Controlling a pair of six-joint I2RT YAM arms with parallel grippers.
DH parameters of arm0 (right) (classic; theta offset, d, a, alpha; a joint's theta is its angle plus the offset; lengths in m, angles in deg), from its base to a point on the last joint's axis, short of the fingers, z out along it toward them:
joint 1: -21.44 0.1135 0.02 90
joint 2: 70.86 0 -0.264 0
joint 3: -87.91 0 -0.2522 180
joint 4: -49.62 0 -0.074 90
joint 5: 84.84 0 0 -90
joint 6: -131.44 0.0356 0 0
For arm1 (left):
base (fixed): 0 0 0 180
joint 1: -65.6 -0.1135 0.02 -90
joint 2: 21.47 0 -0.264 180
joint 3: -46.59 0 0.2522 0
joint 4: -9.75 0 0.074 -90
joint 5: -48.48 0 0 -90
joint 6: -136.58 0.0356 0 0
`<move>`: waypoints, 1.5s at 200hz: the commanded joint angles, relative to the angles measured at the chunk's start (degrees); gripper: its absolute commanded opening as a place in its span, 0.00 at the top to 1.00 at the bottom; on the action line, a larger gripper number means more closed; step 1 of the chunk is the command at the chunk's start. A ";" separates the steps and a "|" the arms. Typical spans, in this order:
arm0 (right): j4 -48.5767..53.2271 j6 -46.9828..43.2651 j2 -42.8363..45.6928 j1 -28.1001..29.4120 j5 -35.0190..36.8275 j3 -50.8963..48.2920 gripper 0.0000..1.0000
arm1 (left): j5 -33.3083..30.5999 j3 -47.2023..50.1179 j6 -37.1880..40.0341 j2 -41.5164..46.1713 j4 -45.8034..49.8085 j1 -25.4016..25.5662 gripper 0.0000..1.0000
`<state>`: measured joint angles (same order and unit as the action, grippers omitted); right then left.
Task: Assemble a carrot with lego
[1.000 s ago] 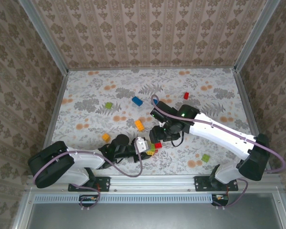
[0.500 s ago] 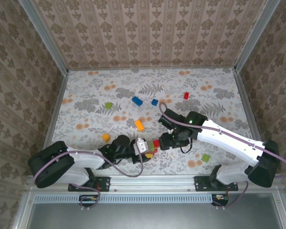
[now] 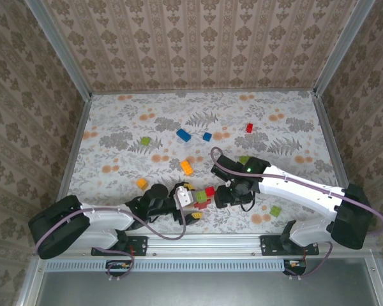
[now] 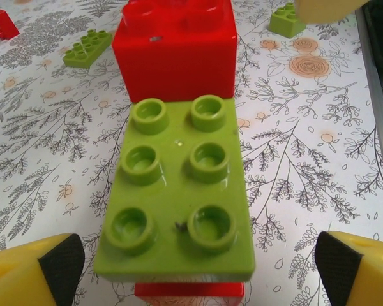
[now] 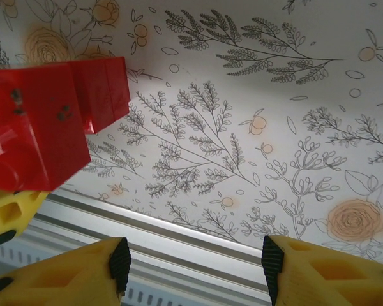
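Note:
A lego stack lies on the flowered table in front of my left gripper point(image 3: 193, 201): a lime green six-stud brick point(image 4: 182, 191) on top of a red brick point(image 4: 190, 291), with a square red brick point(image 4: 175, 54) joined at its far end. In the top view the stack point(image 3: 203, 196) sits between the two grippers. The left gripper point(image 4: 199, 264) is open wide, its yellow fingers point(image 4: 35, 271) on either side of the green brick and apart from it. My right gripper point(image 3: 222, 194) is just right of the stack. It point(image 5: 195, 264) is open, nothing between its fingers, the red bricks point(image 5: 38, 127) to its left.
Loose bricks lie about: blue point(image 3: 183, 134), small blue point(image 3: 207, 136), red point(image 3: 249, 127), green point(image 3: 145, 141), orange point(image 3: 187, 167), orange point(image 3: 141, 183), green point(image 3: 276, 210). The metal rail point(image 5: 179, 223) at the table's near edge lies nearer the front than the right gripper.
The left gripper has opened from shut and let go of the brick stack. The right gripper has moved down toward the near edge, ending beside the stack.

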<state>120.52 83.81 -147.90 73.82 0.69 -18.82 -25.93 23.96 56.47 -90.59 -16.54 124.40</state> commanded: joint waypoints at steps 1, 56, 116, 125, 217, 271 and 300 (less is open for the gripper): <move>-1.76 0.81 -1.25 0.23 0.66 0.11 0.40 | -0.48 1.04 -1.52 1.48 -1.65 -0.07 0.01; -1.61 0.17 -2.24 -1.51 2.98 0.94 0.40 | 0.13 0.78 -1.88 1.27 -1.21 0.01 0.00; -2.69 -0.34 -3.82 -3.64 3.83 1.20 0.40 | 3.62 -0.14 -1.46 -0.12 -0.74 -0.01 0.00; -3.05 -0.43 -4.21 -3.75 3.69 1.39 0.40 | 3.77 -0.19 -1.42 -0.22 -0.73 0.03 0.00; -4.75 -2.12 -7.67 -6.01 4.47 3.59 0.41 | 3.48 0.12 -1.04 -0.31 -1.25 0.07 0.00; -4.76 -3.98 -10.44 -6.86 4.91 6.74 0.40 | 1.48 0.34 -1.09 -0.31 -1.77 0.00 0.00; -4.28 -5.05 -12.02 -7.37 5.77 8.54 0.41 | 0.85 0.36 -1.12 -0.45 -1.76 0.06 0.00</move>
<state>115.80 80.55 -158.32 67.15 4.31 -12.92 -24.25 24.23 55.60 -90.42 -16.82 124.40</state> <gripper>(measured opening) 0.596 0.999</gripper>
